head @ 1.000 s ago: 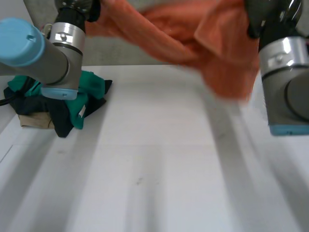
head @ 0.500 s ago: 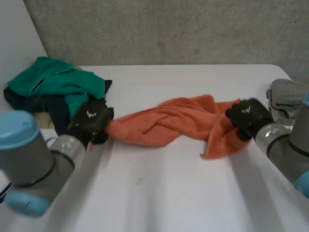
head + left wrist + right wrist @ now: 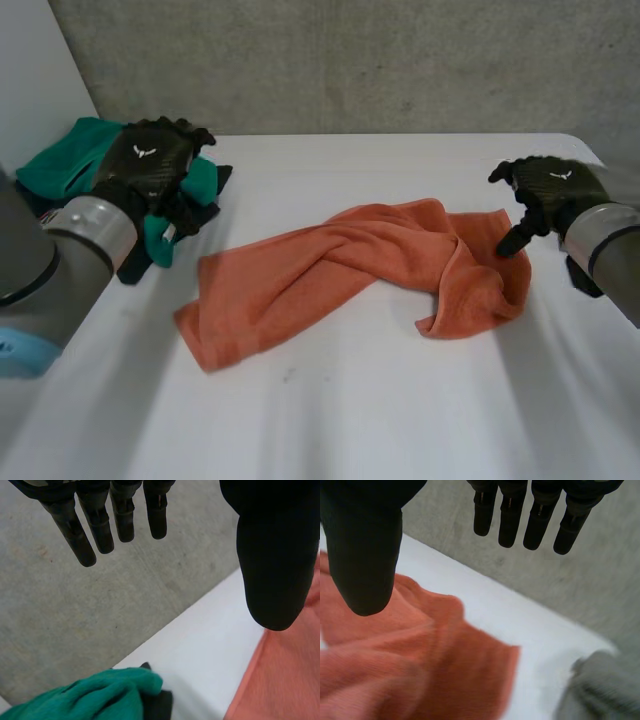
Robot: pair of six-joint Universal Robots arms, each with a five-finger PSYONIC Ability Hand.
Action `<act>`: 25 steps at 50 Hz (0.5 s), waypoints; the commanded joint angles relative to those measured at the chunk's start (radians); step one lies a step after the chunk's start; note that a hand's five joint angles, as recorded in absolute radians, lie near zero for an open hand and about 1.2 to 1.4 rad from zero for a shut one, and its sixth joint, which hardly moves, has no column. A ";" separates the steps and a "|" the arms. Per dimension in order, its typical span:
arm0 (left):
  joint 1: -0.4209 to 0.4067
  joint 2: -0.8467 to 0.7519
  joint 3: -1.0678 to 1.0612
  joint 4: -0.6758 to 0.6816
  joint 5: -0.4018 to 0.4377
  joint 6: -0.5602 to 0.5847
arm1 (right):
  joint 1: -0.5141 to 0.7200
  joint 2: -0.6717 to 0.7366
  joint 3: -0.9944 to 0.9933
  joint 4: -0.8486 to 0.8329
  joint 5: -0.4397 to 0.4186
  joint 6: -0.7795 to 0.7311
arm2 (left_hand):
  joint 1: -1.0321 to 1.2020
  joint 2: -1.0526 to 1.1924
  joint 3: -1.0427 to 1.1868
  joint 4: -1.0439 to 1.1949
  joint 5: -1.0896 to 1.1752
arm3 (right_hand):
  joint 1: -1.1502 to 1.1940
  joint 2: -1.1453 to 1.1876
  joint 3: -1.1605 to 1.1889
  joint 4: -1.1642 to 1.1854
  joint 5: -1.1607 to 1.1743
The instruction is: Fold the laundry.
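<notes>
Head view: the orange towel is lying crumpled and twisted across mid-frame on the white table. One end is spreading toward lower left and the other is bunching at centre right. The left hand is hovering at upper left over the pile of clothes, fingers relaxed and gripping nothing. The right hand is hanging at the right of the frame, just beside the bunched end; contact cannot be told.

Left wrist view: the left hand is showing straight fingers spread away from the thumb, empty. A green garment is lying beyond the fingertips, and the towel is edging in beside the thumb.

Right wrist view: the right hand is likewise spread and empty. The towel is lying under the palm, and a grey cloth is sitting beyond it.

Judgement: the towel is being laid out and no fold is made yet. The next move is likely calling for each hand to pinch an end and draw the twist flat. Finding true corners in the bunched end is looking like the hard part.
</notes>
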 commanded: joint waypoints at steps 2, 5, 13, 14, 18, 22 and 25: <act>-0.005 -0.071 0.067 -0.011 0.000 -0.219 | 0.030 0.265 -0.277 0.174 0.003 0.256 | -0.027 -0.010 -0.013 -0.007 0.002 | 0.026 0.020 0.032 0.051 0.077; -0.006 -0.071 0.062 -0.015 0.000 -0.259 | 0.038 0.388 -0.406 0.231 0.016 0.308 | -0.024 -0.007 -0.011 -0.005 0.005 | 0.035 0.029 0.040 0.059 0.085; -0.014 -0.063 0.028 -0.014 0.003 -0.263 | 0.089 0.622 -0.645 0.282 0.103 0.327 | -0.027 -0.010 -0.013 -0.007 0.002 | 0.082 0.076 0.087 0.106 0.132; -0.014 -0.063 0.027 -0.014 0.003 -0.263 | 0.090 0.639 -0.662 0.285 0.106 0.325 | -0.027 -0.010 -0.013 -0.007 0.002 | 0.108 0.102 0.114 0.133 0.159; -0.012 -0.066 0.025 -0.014 0.003 -0.263 | 0.104 0.686 -0.735 0.310 0.128 0.302 | -0.042 -0.025 -0.028 -0.022 -0.013 | 1.018 1.012 1.024 1.042 1.069; -0.008 -0.069 0.030 -0.011 0.003 -0.263 | 0.156 0.594 -0.716 0.290 0.140 0.294 | -0.045 -0.028 -0.031 -0.025 -0.016 | 1.020 1.015 1.026 1.045 1.071; -0.005 -0.074 0.039 -0.006 0.005 -0.260 | 0.178 0.428 -0.617 0.206 0.119 0.288 | -0.045 -0.028 -0.031 -0.025 -0.016 | 1.020 1.015 1.026 1.045 1.071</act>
